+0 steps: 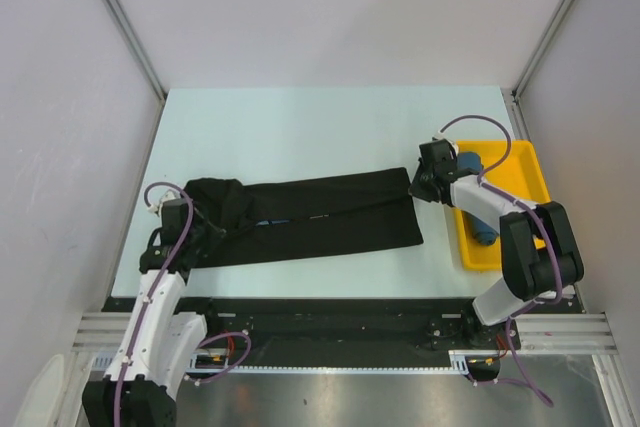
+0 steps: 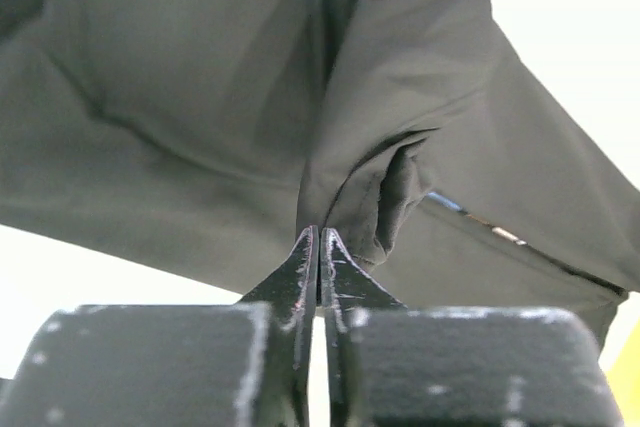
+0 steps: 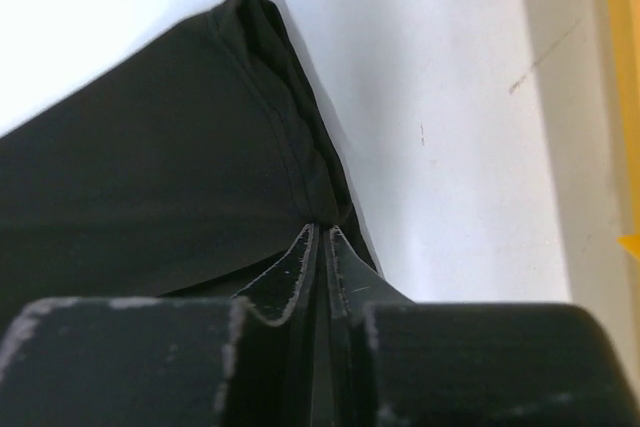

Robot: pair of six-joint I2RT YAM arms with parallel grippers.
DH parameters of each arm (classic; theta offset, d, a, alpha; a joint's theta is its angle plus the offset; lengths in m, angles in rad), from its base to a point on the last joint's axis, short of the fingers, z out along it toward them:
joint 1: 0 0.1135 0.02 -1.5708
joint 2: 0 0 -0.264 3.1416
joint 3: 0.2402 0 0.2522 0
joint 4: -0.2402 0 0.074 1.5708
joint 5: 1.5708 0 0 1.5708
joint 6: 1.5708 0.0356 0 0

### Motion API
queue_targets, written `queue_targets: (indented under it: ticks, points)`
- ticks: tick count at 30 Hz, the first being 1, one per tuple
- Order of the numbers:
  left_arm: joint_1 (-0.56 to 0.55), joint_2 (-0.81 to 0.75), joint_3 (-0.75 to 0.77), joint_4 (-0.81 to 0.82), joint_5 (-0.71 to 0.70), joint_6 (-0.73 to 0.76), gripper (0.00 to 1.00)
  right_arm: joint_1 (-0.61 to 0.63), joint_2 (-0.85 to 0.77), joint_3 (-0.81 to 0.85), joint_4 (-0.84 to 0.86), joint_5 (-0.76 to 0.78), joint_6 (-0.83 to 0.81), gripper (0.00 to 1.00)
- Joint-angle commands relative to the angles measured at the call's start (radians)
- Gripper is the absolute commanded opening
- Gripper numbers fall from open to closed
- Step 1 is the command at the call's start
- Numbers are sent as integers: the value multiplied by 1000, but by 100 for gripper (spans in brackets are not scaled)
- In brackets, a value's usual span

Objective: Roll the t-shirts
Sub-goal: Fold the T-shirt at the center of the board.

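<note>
Black t-shirt (image 1: 320,212) lies folded in a long, flat band across the pale table (image 1: 300,127), its long axis running left to right and its right end slightly farther back. At the bunched, creased left end, the left gripper (image 2: 318,239) is shut but empty above the cloth. The right gripper (image 3: 320,232) is pinched shut on the stitched right corner. Just beyond it sits the yellow tray (image 1: 520,162), holding a rolled teal t-shirt (image 1: 486,230) partly hidden under the right arm.

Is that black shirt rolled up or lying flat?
Flat, not rolled. The black t-shirt lies folded into a long strip across the table, and the right gripper pinches one end of it.
</note>
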Motion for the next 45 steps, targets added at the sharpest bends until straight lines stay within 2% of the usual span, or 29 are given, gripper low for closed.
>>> queue_targets:
  ticks: [1, 2, 3, 4, 5, 6, 7, 10, 12, 17, 20, 23, 24, 30, 38, 41, 44, 45]
  points:
    - [9, 31, -25, 41, 49, -36, 12, 1, 13, 29, -15, 27, -19, 15]
    - [10, 39, -22, 39, 48, -31, 26, 1, 1, 29, -18, 23, -22, 18]
    - [10, 39, -5, 35, 47, -24, 33, 1, -9, 29, -23, 23, -23, 22]
    - [10, 35, 6, 33, 37, -8, 41, -1, -21, 29, -26, 26, -25, 30]
    - [10, 30, 18, 32, 30, 2, 52, -2, -45, 29, -30, 27, -35, 33]
    - [10, 21, 45, 33, 24, 12, 55, -8, -61, 29, -32, 27, -37, 36]
    - [12, 19, 62, 39, 16, 33, 57, -13, -72, 29, -27, 17, -43, 46]
    - [10, 44, 118, 85, 16, 62, 59, -34, -69, 35, 37, -56, -78, 63]
    - [10, 77, 154, 119, -36, 52, 56, -40, -23, 65, 80, -102, -101, 65]
    - [1, 299, 268, 214, -56, 79, 47, -13, 36, 105, 168, -179, -103, 62]
    - [-33, 454, 383, 197, -87, 159, 47, 33, 53, 131, 215, -213, -86, 61]
    - [-121, 582, 512, 110, -160, 232, 49, 77, 92, 176, 220, -214, -86, 61]
    - [-140, 600, 515, 104, -205, 249, 50, 82, 103, 182, 223, -231, -80, 60]
    - [-195, 660, 481, 94, -239, 253, 56, 159, 181, 236, 269, -268, -56, 61]
    - [-218, 728, 425, 81, -256, 181, 52, 257, 272, 312, 296, -289, -17, 60]
    - [-218, 749, 428, 65, -266, 158, 43, 277, 292, 328, 304, -306, -3, 59]
    - [-217, 743, 429, 39, -311, 124, 21, 305, 304, 339, 300, -309, 1, 58]
    - [-215, 723, 428, 10, -325, 118, 9, 318, 306, 342, 300, -312, 3, 58]
